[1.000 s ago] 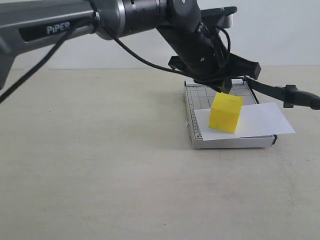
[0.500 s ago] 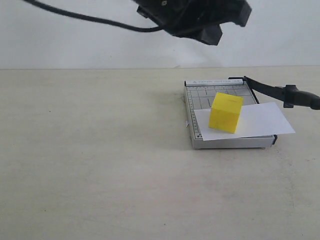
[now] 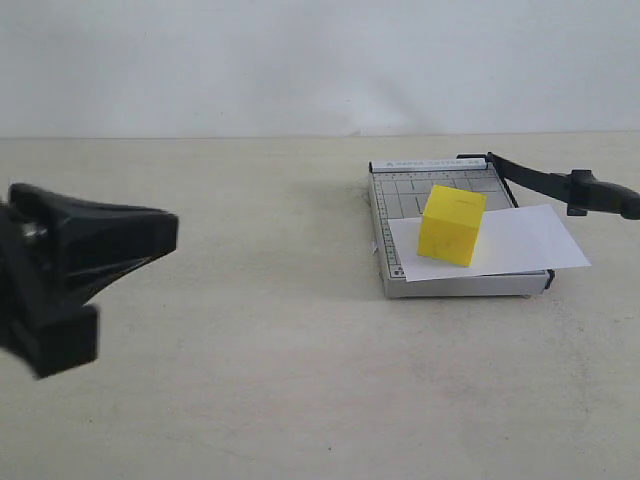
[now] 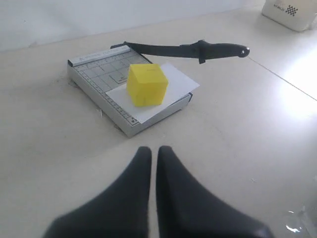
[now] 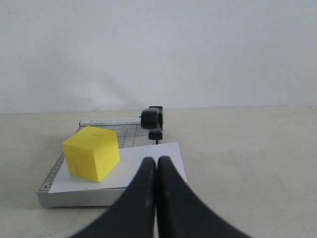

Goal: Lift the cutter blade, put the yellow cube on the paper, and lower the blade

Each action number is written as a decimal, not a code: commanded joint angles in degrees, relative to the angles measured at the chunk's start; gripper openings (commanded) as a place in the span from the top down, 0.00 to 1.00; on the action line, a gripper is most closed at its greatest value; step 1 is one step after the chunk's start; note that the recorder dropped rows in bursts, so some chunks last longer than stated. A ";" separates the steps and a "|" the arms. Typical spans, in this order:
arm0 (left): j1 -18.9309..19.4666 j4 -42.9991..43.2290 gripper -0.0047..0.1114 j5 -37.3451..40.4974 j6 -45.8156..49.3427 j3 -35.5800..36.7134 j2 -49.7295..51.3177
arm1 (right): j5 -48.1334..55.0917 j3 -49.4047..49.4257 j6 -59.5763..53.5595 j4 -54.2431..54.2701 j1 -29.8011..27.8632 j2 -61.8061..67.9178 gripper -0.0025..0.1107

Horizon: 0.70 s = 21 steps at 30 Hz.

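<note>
The yellow cube (image 3: pixel 452 225) rests on the white paper (image 3: pixel 525 243), which lies across the grey gridded cutter base (image 3: pixel 385 215). The cutter blade (image 3: pixel 545 183) is lifted off the base and slants out past the base's right side, with its thick handle (image 3: pixel 603 194) at the free end. My left gripper (image 3: pixel 150 232) is a blurred black shape far to the left, well clear of the cutter. In the left wrist view it (image 4: pixel 153 150) is shut and empty, and the cube (image 4: pixel 147 84) lies ahead. My right gripper (image 5: pixel 157 161) is shut and empty, held well above the table.
The cutter stands on a bare beige tabletop (image 3: pixel 260 380) in front of a white wall. A white box (image 4: pixel 292 10) sits at the far corner in the left wrist view. The right arm does not show in the exterior view.
My left arm has left the spot above the cutter, gone up, then come down at the far left. Cube, paper and blade have stayed put.
</note>
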 commanded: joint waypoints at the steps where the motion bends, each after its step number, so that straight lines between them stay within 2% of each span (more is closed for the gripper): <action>1: -0.19 -0.59 0.92 0.29 0.52 7.21 -11.54 | -0.54 0.00 -0.03 -0.12 -0.06 -0.27 0.98; 6: -0.19 -0.59 0.92 2.92 0.27 11.29 -20.12 | -0.54 0.00 -0.03 -0.12 -0.06 -0.27 0.98; 14: -0.07 -0.59 0.92 10.71 0.63 11.91 -25.25 | -0.54 0.00 -0.03 -0.12 -0.06 -0.27 0.98; 21: -0.07 -1.01 0.92 9.86 5.26 12.32 -26.62 | -0.54 0.00 -0.03 -0.12 -0.06 -0.27 0.98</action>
